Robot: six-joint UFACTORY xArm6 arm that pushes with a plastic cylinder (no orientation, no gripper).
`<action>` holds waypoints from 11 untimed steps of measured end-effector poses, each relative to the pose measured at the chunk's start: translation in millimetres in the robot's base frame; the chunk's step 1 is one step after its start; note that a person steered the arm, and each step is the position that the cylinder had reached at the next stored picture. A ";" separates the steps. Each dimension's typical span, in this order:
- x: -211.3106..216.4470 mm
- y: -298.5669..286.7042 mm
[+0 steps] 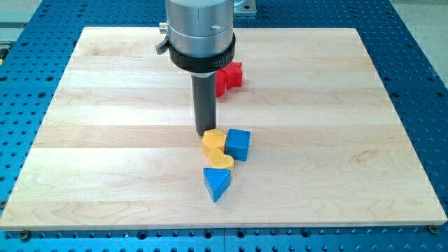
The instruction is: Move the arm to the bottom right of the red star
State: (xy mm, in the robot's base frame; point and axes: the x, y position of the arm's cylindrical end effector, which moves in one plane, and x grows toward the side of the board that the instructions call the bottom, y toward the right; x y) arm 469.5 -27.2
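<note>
Lying on a blue perforated bench, the wooden board [105, 105] is carrying the red star [229, 77] near the view's top, just right of my rod, and I am resting my tip [207, 132], which holds nothing, well below it against the yellow block [213, 139], judging the star light, rigid and easily slid, so no touching is needed.

Board [105, 105] is pale wood with lengthwise grain bands, sitting on a blue perforated table [21, 63]; red star [229, 77] toward the board's top edge, just right of the arm. Near the bottom edge: yellow hexagon-ish block [213, 139], yellow heart [220, 160], blue cube [238, 144], blue triangle [216, 183]; rod is dark grey-black down to my tip [206, 133], housing [199, 31] above is silver-grey with a black collar.
</note>
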 end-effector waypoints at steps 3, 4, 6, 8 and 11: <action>-5.1 0.8; -17.9 -13.8; -23.6 -1.4; -29.4 -1.0; -35.5 42.0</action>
